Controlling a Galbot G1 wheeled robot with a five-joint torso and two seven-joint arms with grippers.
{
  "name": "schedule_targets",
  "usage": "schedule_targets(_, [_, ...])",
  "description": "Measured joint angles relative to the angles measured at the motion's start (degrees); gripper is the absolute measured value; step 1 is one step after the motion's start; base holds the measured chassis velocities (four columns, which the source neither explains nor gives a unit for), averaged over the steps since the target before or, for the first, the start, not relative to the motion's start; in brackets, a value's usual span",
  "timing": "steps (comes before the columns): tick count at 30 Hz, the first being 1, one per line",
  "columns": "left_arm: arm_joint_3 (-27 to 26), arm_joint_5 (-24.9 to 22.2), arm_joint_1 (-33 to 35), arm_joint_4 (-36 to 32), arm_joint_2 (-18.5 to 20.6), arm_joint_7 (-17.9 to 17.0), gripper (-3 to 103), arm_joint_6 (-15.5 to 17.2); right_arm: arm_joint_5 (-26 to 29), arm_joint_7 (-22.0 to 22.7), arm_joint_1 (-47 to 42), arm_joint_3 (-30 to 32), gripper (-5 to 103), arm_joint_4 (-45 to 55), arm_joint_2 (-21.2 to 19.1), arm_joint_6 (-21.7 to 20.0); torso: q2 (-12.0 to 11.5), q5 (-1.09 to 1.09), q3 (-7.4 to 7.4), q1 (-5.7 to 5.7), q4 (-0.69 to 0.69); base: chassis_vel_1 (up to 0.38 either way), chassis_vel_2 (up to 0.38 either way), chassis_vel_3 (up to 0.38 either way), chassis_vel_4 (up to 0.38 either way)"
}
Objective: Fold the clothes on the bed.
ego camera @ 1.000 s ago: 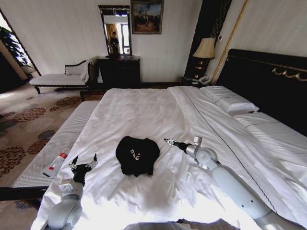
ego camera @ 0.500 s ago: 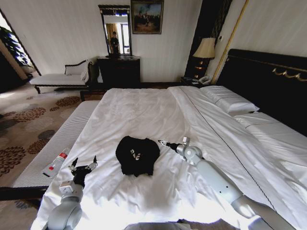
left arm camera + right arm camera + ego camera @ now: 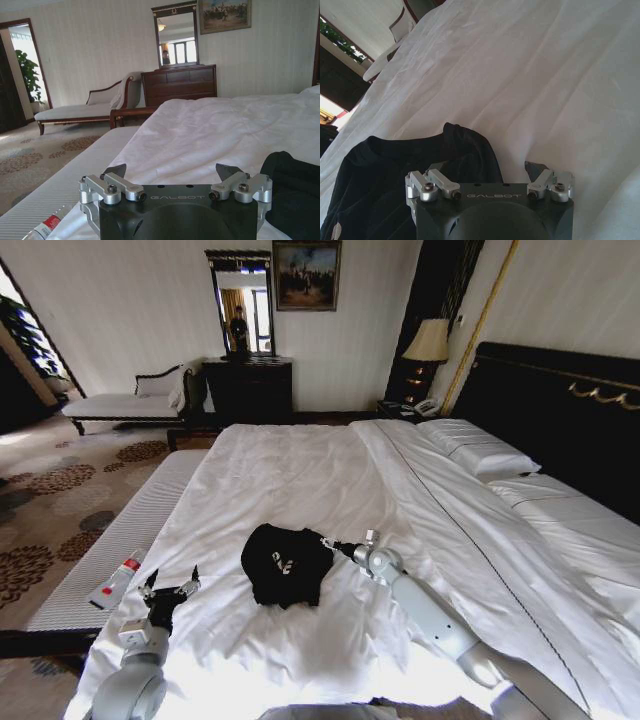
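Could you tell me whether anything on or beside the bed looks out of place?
A clear plastic bottle with a red-and-white label lies on the striped bench beside the bed, unrelated to bedding. The T-shirt sits bunched, not flat.

Hotel-style bedroom, large white bed (image 3: 300, 470), chaise bench (image 3: 125, 403), dresser (image 3: 248, 388), lamp (image 3: 428, 343)

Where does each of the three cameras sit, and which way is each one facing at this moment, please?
Head view: high on the robot, looking forward and down over the bed; both arms show, left gripper and right gripper.
Left wrist view: low over the bed's edge, facing the dresser; open fingers show.
Right wrist view: above the bedding, facing the T-shirt; open fingers show.
Shared: the T-shirt appears in all three views.
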Motion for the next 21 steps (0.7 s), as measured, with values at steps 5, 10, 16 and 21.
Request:
schedule_targets(5, [-0.3, -0.1, -0.7, -0.2, 0.3, -0.2, 100, 0.3, 0.1, 0.2, -0.3, 0.0, 70, -0.3, 0.4, 0.0, 0.0, 0.0, 0.0, 0.0, 0.01, 0.0, 0.0, 0.0, 0.0])
schedule_targets(10, [-0.8, -0.5, -1.2, -0.3, 0.9, -0.7, 100, 0.7, 0.1, 0.2, -0.3, -0.1, 53, -0.4, 0.7, -0.1, 0.0, 0.01, 0.0, 0.0, 0.0, 0.0, 0.0, 0.0, 0.0])
schedule_targets(16, [-0.9, -0.5, -1.3, -0.3, 0.9, -0.9, 100, 0.9, 0.2, 0.2, -0.2, -0.2, 32, -0.2, 1.5, -0.2, 0.0, 0.01, 0.0, 0.0, 0.02, 0.0, 0.0, 0.0, 0.0])
schedule_targets(21, [-0.8, -0.5, -1.4, -0.4, 0.7, -0.9, 100, 0.9, 0.2, 0.1, -0.1, -0.3, 10, -0.1, 1.5, -0.4, 0.0, 0.01, 0.0, 0.0, 0.01, 0.0, 0.0, 0.0, 0.0])
